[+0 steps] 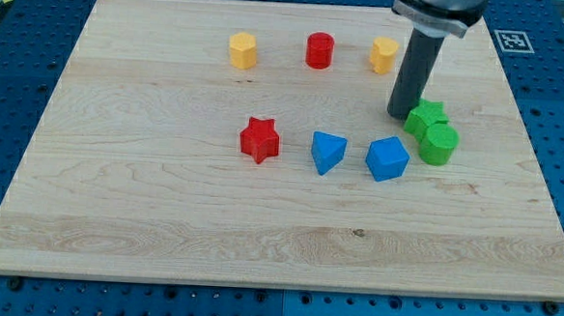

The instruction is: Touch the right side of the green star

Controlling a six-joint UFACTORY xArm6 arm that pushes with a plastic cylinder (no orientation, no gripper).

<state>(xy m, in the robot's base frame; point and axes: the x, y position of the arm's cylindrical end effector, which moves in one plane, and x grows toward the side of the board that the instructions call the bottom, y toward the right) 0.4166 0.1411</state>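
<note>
Where my tip (400, 114) rests, green star (425, 117) seemingly touches its right.

One view — high, angled down, whole wooden board (163, 219)

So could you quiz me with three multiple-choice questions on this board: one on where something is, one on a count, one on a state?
1. Where is my tip relative to the green star?
A. at its left edge
B. at its right edge
C. far below it

2. How many yellow blocks are there?
A. one
B. two
C. three

3. The green star and the green cylinder are:
A. touching
B. far apart
C. stacked

Answers: 1 A, the rod stands at the star's left. 2 B, one left of the red cylinder, one right. 3 A, no gap shows.
</note>
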